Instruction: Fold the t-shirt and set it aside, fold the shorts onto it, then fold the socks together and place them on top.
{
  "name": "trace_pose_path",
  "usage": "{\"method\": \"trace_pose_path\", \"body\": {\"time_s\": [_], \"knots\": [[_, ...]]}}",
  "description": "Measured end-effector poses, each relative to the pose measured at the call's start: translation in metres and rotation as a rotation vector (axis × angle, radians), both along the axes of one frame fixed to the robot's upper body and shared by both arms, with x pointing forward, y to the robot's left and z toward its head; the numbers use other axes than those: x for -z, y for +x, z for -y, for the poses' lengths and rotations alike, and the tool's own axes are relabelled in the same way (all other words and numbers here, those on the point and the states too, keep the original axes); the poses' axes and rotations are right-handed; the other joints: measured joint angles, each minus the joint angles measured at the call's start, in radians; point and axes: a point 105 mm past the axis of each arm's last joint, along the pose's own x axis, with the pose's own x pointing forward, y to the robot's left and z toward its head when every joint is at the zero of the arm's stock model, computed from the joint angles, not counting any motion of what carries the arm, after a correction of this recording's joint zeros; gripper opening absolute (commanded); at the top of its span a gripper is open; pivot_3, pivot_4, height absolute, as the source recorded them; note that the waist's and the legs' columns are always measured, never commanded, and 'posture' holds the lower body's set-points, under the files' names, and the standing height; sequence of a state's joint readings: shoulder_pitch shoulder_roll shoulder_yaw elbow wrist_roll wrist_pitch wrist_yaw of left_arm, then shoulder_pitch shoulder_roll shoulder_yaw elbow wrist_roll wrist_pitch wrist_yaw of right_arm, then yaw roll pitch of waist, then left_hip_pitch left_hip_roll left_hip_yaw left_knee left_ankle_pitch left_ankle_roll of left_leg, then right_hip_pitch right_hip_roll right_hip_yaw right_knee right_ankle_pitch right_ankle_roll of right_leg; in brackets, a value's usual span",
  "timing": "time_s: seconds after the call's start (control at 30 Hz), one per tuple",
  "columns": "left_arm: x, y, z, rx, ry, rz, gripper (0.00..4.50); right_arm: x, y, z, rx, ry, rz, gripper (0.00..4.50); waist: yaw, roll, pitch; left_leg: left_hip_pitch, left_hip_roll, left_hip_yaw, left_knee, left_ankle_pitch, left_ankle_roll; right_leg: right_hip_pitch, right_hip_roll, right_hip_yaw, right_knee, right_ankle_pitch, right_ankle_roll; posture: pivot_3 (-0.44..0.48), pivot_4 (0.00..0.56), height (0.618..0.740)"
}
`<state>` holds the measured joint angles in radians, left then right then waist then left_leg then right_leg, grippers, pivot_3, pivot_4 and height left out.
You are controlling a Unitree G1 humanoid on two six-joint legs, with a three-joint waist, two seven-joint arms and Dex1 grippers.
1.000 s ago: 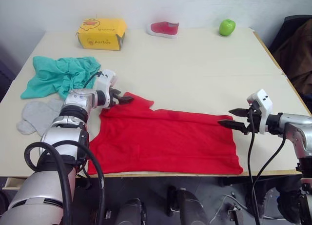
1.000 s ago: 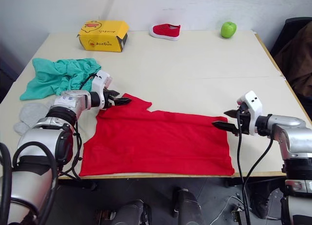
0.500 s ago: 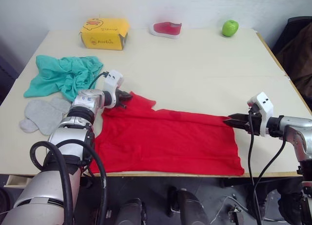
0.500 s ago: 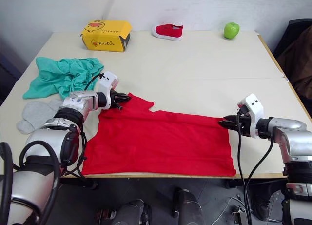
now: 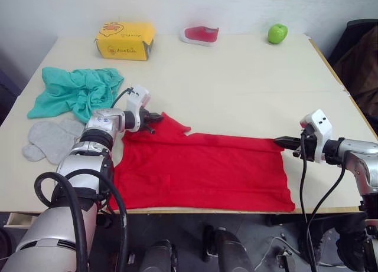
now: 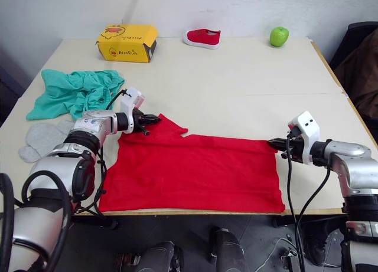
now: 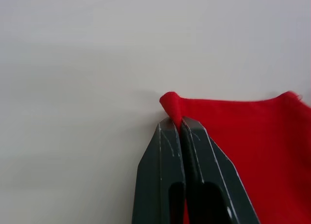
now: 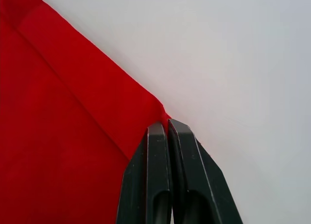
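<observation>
The red t-shirt lies spread along the table's near edge. My left gripper is shut on its far left corner; the left wrist view shows the fingers pinching a small fold of the t-shirt. My right gripper is shut on the far right corner, and cloth of the t-shirt runs into its closed fingers. The teal shorts lie crumpled at the left. The grey socks rest flat in front of them.
A yellow box, a small red shoe and a green apple line the table's far edge. The table has bare room in the middle and right. A dark chair stands at the right.
Both grippers have gone from open to shut on the t-shirt's far corners. The right gripper stayed nearly in place.
</observation>
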<state>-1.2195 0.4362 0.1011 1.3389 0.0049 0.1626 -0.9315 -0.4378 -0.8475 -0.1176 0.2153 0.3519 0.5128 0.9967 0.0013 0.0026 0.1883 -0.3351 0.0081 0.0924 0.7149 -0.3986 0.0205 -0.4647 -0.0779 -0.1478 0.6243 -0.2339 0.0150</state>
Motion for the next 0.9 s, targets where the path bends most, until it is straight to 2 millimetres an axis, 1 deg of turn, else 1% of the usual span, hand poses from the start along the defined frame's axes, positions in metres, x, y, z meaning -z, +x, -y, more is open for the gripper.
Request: {"method": "trace_pose_path", "body": {"time_s": [0.1, 0.17, 0.2, 0.23, 0.37, 0.43, 0.5, 0.57, 0.63, 0.67, 0.73, 0.8, 0.9], "knots": [[-0.018, -0.01, -0.003, 0.131, -0.013, 0.067, 0.0, 0.007, -0.01, -0.002, -0.07, -0.067, 0.07, 0.07, -0.001, 0.0, 0.0, 0.0, 0.0, 0.002, 0.0, 0.0, 0.0, 0.0, 0.001, -0.001, 0.0, 0.0, 0.0, 0.0, 0.15, 0.74], [-0.031, -0.018, -0.012, 0.221, 0.047, 0.181, 0.0, 0.012, -0.019, -0.006, -0.15, -0.143, 0.154, 0.07, -0.002, 0.0, 0.0, 0.0, 0.0, 0.002, 0.0, 0.0, -0.001, 0.0, 0.001, 0.0, -0.001, 0.0, 0.0, 0.0, 0.15, 0.74], [-0.033, -0.021, -0.016, 0.251, 0.087, 0.231, 0.0, 0.012, -0.021, -0.009, -0.182, -0.176, 0.2, 0.07, -0.005, 0.0, 0.0, 0.001, 0.0, 0.002, -0.001, 0.0, -0.001, 0.0, 0.001, 0.001, 0.0, 0.0, 0.0, 0.0, 0.15, 0.74], [-0.031, -0.029, -0.019, 0.308, 0.144, 0.295, 0.0, 0.013, -0.024, -0.013, -0.226, -0.225, 0.273, 0.07, -0.007, 0.0, 0.0, 0.003, 0.001, 0.002, -0.001, -0.001, -0.002, 0.001, 0.002, 0.003, 0.0, 0.0, 0.0, 0.0, 0.15, 0.74], [-0.012, -0.052, -0.022, 0.448, 0.223, 0.38, 0.0, 0.019, -0.031, -0.02, -0.367, -0.397, 0.441, 0.07, -0.005, 0.0, 0.0, 0.003, 0.002, 0.002, 0.0, -0.001, -0.002, 0.0, 0.002, 0.003, 0.001, 0.0, 0.0, 0.0, 0.15, 0.74], [-0.01, -0.062, -0.028, 0.485, 0.254, 0.417, 0.0, 0.025, -0.035, -0.02, -0.422, -0.466, 0.491, 0.07, -0.005, 0.0, 0.0, 0.003, 0.002, 0.002, 0.0, -0.001, -0.002, 0.0, 0.002, 0.003, 0.001, 0.0, 0.0, 0.0, 0.15, 0.74], [-0.013, -0.075, -0.035, 0.521, 0.296, 0.468, 0.0, 0.033, -0.04, -0.018, -0.488, -0.543, 0.519, 0.07, -0.004, 0.0, 0.0, 0.003, 0.002, 0.002, 0.0, -0.001, -0.002, 0.001, 0.002, 0.004, 0.0, 0.0, 0.0, 0.0, 0.15, 0.74], [-0.011, -0.089, -0.036, 0.573, 0.339, 0.526, 0.0, 0.038, -0.044, -0.015, -0.535, -0.6, 0.542, 0.07, -0.004, 0.0, 0.0, 0.004, 0.002, 0.002, 0.0, -0.001, -0.002, 0.001, 0.001, 0.004, 0.001, 0.0, 0.0, 0.0, 0.15, 0.74], [0.003, -0.11, -0.037, 0.645, 0.388, 0.556, 0.0, 0.043, -0.045, -0.013, -0.578, -0.651, 0.562, 0.07, -0.004, 0.0, 0.0, 0.004, 0.002, 0.002, 0.0, -0.001, -0.002, 0.001, 0.001, 0.004, 0.001, 0.0, 0.0, 0.0, 0.15, 0.74], [0.008, -0.115, -0.038, 0.665, 0.401, 0.555, 0.0, 0.043, -0.045, -0.012, -0.583, -0.66, 0.569, 0.07, -0.004, 0.0, 0.0, 0.004, 0.002, 0.002, 0.0, -0.001, -0.002, 0.001, 0.001, 0.004, 0.001, 0.0, 0.0, 0.0, 0.15, 0.74], [0.022, -0.13, -0.043, 0.743, 0.484, 0.577, 0.0, 0.043, -0.042, -0.009, -0.585, -0.684, 0.591, 0.07, -0.004, 0.0, 0.0, 0.005, 0.002, 0.003, 0.0, -0.001, -0.002, 0.001, 0.001, 0.005, 0.001, 0.0, -0.001, 0.0, 0.15, 0.74], [0.028, -0.138, -0.05, 0.796, 0.583, 0.636, 0.0, 0.042, -0.039, -0.006, -0.585, -0.708, 0.603, 0.07, -0.004, 0.0, 0.0, 0.006, 0.003, 0.003, 0.0, -0.001, -0.001, 0.002, 0.001, 0.005, 0.001, 0.0, -0.001, 0.0, 0.15, 0.74], [0.026, -0.14, -0.052, 0.835, 0.683, 0.761, 0.0, 0.042, -0.034, -0.004, -0.585, -0.727, 0.618, 0.07, 0.0, 0.0, 0.0, 0.007, 0.003, 0.003, 0.0, -0.002, 0.0, 0.004, 0.0, 0.005, 0.0, 0.0, -0.001, 0.0, 0.15, 0.74]]}}
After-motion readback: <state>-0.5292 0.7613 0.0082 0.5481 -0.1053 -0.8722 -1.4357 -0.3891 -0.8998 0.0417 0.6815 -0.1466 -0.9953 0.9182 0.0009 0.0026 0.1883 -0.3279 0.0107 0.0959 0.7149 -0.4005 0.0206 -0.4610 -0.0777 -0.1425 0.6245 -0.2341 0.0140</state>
